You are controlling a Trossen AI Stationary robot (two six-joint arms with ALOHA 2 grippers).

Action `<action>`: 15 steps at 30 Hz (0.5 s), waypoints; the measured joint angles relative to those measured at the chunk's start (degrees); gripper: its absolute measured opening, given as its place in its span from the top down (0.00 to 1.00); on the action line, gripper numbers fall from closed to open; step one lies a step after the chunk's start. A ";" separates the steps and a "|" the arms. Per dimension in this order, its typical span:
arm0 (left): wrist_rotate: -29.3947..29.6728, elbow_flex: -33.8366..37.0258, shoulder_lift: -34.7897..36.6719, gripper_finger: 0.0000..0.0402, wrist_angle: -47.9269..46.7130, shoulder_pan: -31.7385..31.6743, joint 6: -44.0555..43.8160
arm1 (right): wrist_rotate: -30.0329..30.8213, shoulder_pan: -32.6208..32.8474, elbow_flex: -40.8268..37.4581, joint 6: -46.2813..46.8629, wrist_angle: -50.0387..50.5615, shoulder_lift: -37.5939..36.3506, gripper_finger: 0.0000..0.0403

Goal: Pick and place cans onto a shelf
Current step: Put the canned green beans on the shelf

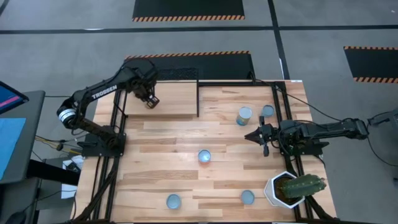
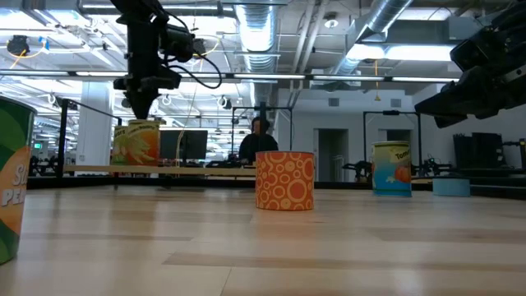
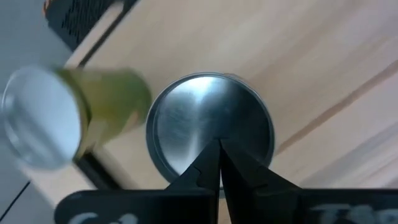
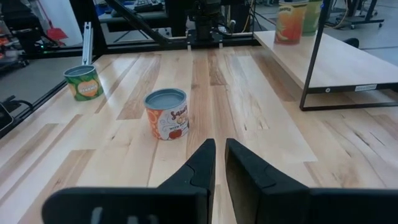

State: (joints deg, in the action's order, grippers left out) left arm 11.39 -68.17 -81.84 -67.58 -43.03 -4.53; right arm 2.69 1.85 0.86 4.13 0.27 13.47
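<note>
Cans lay scattered over the planked table (image 1: 161, 165), and what mattered most was where each arm stood among them. The left gripper (image 1: 150, 101) hung over the shelf (image 1: 177, 99), the pale board at the table's far left corner, directly above a silver-topped can (image 3: 208, 134) standing upright there. In its wrist view the fingertips were pinched together above that lid's centre, gripping nothing, so the can looked already set down. A second can (image 3: 59, 121) with a yellow-green label stood just beside it on the shelf, near the edge.

The right gripper (image 1: 252, 135) was out over the table's right half, pointing toward the middle, its fingers nearly closed and empty. Straight ahead of it, well apart, stood the orange-patterned can (image 1: 204, 155) at mid-table, upright, its axis vertical, its blue lid facing up. Behind the gripper, toward the far side, two more cans waited: the blue-labelled can (image 1: 244, 116) and, close by it, a smaller blue-topped can (image 1: 267, 111) beside the right-hand rail. Two others, one at the near left (image 1: 173, 200) and one at the near right (image 1: 247, 197), stood along the table's near edge, not far from the cactus pot (image 1: 283, 188).

By my reckoning the right arm was much the nearer to the mid-table can, and it would have needed to spread its fingers before reaching forward around it.
</note>
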 joint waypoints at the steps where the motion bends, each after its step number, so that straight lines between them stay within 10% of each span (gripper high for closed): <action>1: 0.43 0.03 0.00 1.00 -1.01 0.00 -0.20 | 0.01 0.02 0.00 0.00 0.00 0.00 0.85; 15: 5.63 0.22 -0.23 1.00 -9.47 0.00 -2.20 | -0.75 0.00 0.00 0.09 0.15 0.00 0.85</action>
State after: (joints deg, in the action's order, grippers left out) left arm 17.01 -67.95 -82.07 -77.05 -43.03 -6.74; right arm 1.94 1.85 0.86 4.23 0.41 13.47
